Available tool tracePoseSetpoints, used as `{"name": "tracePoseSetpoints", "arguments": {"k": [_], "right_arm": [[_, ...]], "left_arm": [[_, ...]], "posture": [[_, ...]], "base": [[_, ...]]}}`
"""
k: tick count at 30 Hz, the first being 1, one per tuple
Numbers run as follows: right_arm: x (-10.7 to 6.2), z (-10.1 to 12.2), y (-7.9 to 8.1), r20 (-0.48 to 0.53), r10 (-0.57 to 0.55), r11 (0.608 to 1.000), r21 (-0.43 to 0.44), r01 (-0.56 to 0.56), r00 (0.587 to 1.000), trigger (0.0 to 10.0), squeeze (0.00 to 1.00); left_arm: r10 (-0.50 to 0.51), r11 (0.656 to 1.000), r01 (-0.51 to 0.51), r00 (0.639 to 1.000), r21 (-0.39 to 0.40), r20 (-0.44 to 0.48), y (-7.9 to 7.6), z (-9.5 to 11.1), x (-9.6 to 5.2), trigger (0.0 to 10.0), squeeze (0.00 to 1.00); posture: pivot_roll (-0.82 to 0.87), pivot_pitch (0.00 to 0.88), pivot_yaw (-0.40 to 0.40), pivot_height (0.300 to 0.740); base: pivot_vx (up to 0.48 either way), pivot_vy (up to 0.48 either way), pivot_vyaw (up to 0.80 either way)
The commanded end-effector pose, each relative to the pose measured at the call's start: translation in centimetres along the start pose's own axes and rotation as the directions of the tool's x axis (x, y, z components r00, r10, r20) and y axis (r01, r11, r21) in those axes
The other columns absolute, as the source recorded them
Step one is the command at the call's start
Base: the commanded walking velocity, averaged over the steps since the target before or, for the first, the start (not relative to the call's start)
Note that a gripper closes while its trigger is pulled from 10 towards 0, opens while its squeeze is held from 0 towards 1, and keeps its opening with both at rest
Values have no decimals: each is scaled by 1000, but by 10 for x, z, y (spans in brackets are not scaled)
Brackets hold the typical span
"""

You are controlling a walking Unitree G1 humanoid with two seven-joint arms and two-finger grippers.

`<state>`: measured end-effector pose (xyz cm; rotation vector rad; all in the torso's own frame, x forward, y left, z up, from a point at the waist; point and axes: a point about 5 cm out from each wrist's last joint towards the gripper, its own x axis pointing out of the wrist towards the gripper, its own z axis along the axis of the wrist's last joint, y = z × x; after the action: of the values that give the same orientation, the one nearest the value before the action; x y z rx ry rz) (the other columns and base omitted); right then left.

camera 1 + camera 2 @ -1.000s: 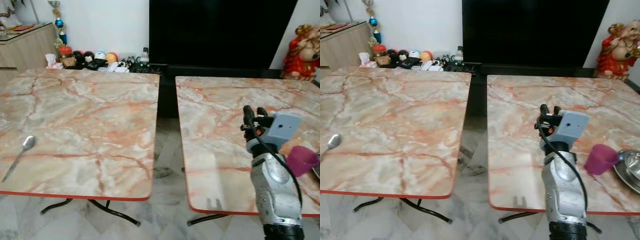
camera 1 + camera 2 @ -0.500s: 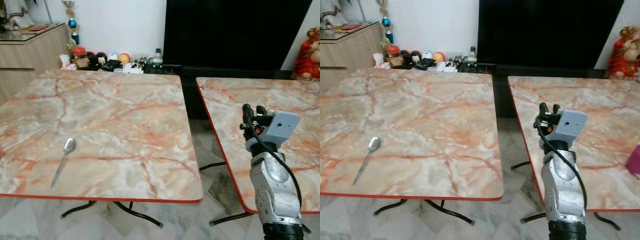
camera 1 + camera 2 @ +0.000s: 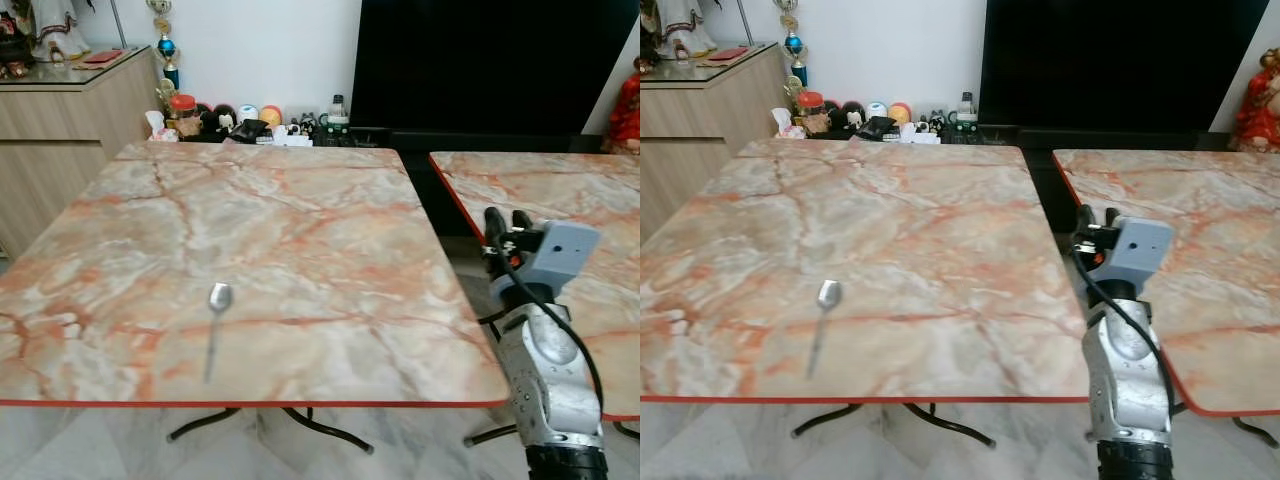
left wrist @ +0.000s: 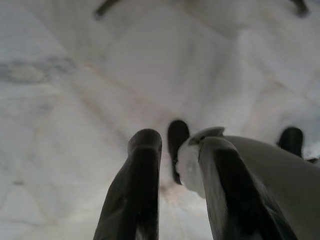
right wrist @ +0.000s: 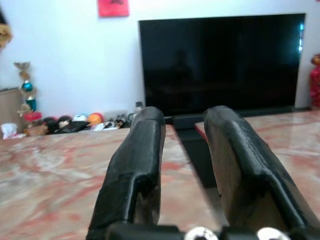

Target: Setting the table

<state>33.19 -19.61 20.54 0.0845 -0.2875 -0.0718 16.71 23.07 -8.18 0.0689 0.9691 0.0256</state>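
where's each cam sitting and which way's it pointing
Left eye view: on the head, looking forward and down at the left table with the spoon; right arm raised.
Right eye view: the same scene.
Left wrist view: along the left gripper, facing the pale floor.
Right wrist view: along the right gripper, open, facing the TV.
Shared: eyes and right wrist view show the TV and tables.

Marble-pattern bench [image 3: 300, 230] with red edge, one spoon [image 3: 216, 312] lying on it near front; second bench [image 3: 560, 175] just beside, separated by gap.
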Motion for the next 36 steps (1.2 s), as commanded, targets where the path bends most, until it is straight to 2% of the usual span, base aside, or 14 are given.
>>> {"name": "tracePoseSetpoints", "arguments": {"k": [1,23,36], "right_arm": [[3,5,11,18,35,999,11,-36,999,10000,0],[2,1,13,0,38,999,16,-38,999,10000,0],[-1,-8,13,-49,47,999,7,-46,998,10000,0]], "left_arm": [[16,1000,-16,1000,-9,-24,5,-8,-2,10000,0],[17,1000,-17,1000,-5,-20,5,-8,-2,10000,0],[5,1000,-5,1000,18,-11,4,-5,-2,10000,0]], "posture": [[59,0,-44,740],[64,6,-41,740],[63,7,-38,740]], "base": [[0,476,0],[0,464,0],[0,0,0]]}}
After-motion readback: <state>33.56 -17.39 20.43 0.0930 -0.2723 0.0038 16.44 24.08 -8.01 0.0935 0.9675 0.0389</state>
